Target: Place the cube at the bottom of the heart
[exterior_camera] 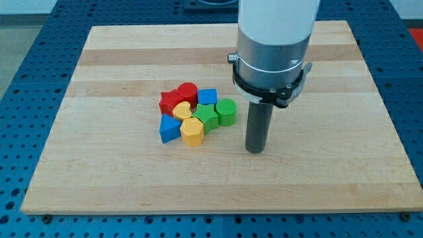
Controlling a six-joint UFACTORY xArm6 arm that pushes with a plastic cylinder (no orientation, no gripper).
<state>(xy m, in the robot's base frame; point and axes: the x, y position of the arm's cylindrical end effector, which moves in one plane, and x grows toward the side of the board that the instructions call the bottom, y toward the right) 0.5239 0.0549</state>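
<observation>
Eight small blocks sit bunched together left of the middle of the wooden table [99,59], well apart from every edge, with bare wood all round them. The rod's tip [255,151] rests on the wood to the cluster's right, near the green cylinder [227,112] but not touching it; the arm has no hand to spread or press, only this rod.

Counting them: two red, a star-like block [170,101] and a cylinder [188,92]; two blue, the cube [207,97] at the cluster's far side and a wedge-shaped block [169,128] at its near left; two green, the cylinder and a star-like block [207,116]; two yellow, the heart [182,110] in the middle and a hexagonal block [192,131] at the near side.

The blue cube sits beyond the heart, toward the table's far edge and slightly right. Around the pale planks lies a blue perforated bench [26,73].
</observation>
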